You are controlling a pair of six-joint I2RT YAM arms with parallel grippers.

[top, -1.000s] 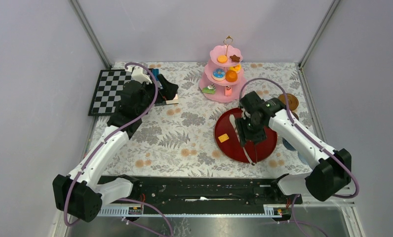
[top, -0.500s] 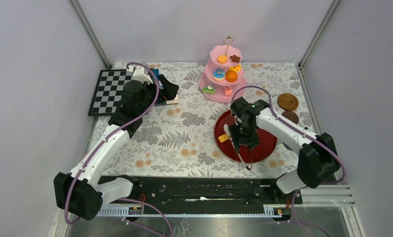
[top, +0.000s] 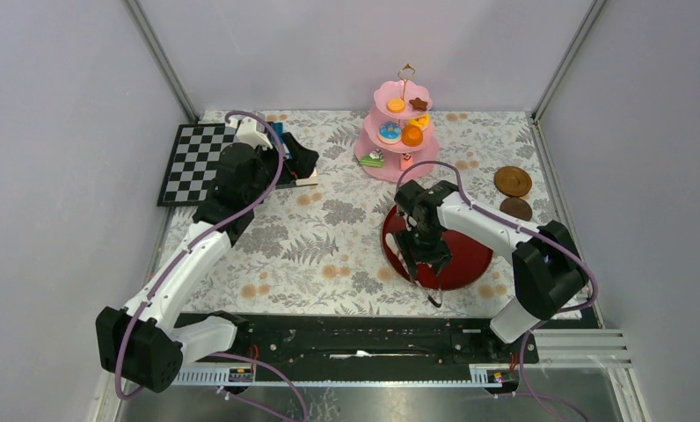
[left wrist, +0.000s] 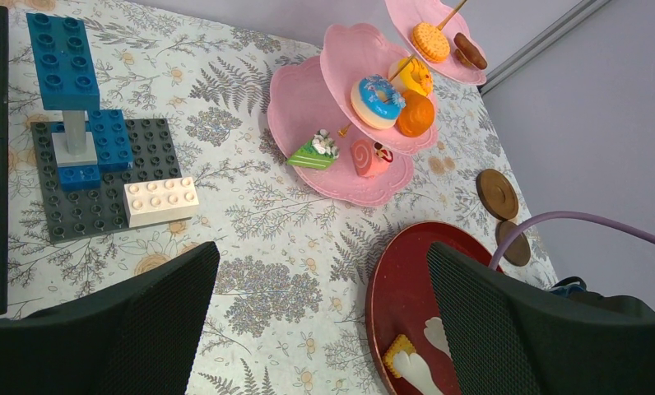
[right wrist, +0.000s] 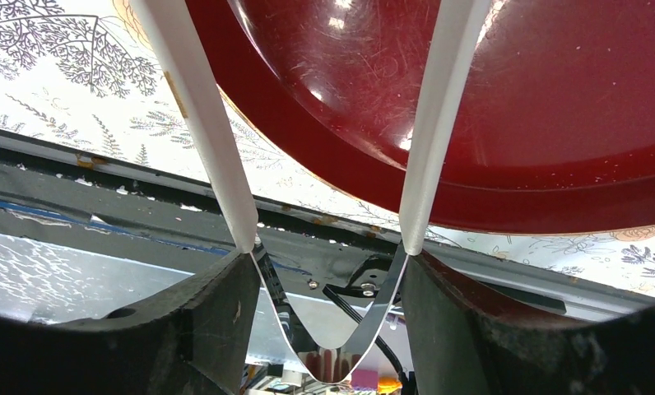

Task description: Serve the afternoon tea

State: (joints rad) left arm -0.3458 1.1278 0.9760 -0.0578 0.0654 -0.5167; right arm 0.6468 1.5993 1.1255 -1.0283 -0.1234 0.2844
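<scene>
The pink three-tier stand (top: 399,132) (left wrist: 341,169) at the back holds several toy sweets, among them a blue donut (left wrist: 376,89) and a green cake slice (left wrist: 312,152). One yellow biscuit (left wrist: 398,350) lies at the left edge of the dark red tray (top: 465,255) (right wrist: 513,123). My right gripper (top: 421,255) (right wrist: 328,271) hangs over the left part of the tray, part open around the white tongs (right wrist: 201,115), whose tips (left wrist: 419,374) rest at the biscuit. My left gripper (top: 298,163) (left wrist: 320,321) stands open and empty over the cloth, left of the stand.
Two brown saucers (top: 512,181) (left wrist: 497,193) lie right of the tray. A brick model on a grey plate (left wrist: 85,164) and a checkerboard (top: 193,163) sit at the back left. Walls and frame posts close in the patterned cloth.
My right arm has carried the tongs a little leftward and down over the red tray, now covering the biscuit in the top view. The left arm has not moved.
</scene>
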